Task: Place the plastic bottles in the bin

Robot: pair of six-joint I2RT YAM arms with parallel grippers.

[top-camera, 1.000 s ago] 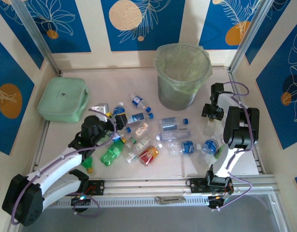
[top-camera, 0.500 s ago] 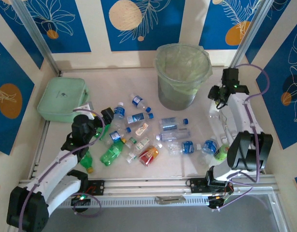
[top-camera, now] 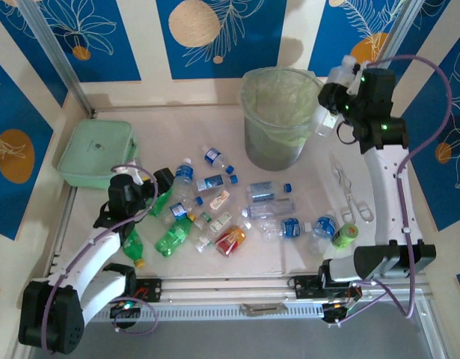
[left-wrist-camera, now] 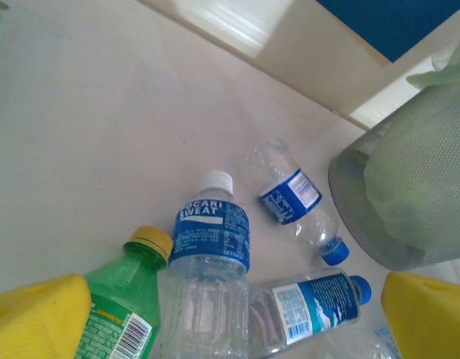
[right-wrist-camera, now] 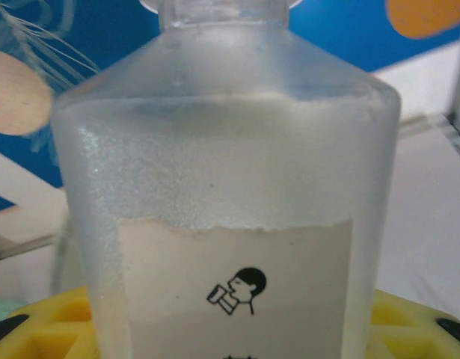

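Now | right gripper clamps frosted bottle beside bin rim | I judge it light, slick, crushable: mid-body hold suits | left gripper spread wide, left of bin

The right arm is no longer folded low on the right of the bin. It now stands stretched tall, and the right tool has climbed from near the tabletop to just beside the bin's right rim. A frosted bottle has come up with it, lifted clear of the tabletop. The yellow pads have narrowed onto the bottle and now clamp it. The left arm has drawn back. Its left tool, earlier in among the bottles left of the bin, now sits farther from the bin at the edge of that cluster.
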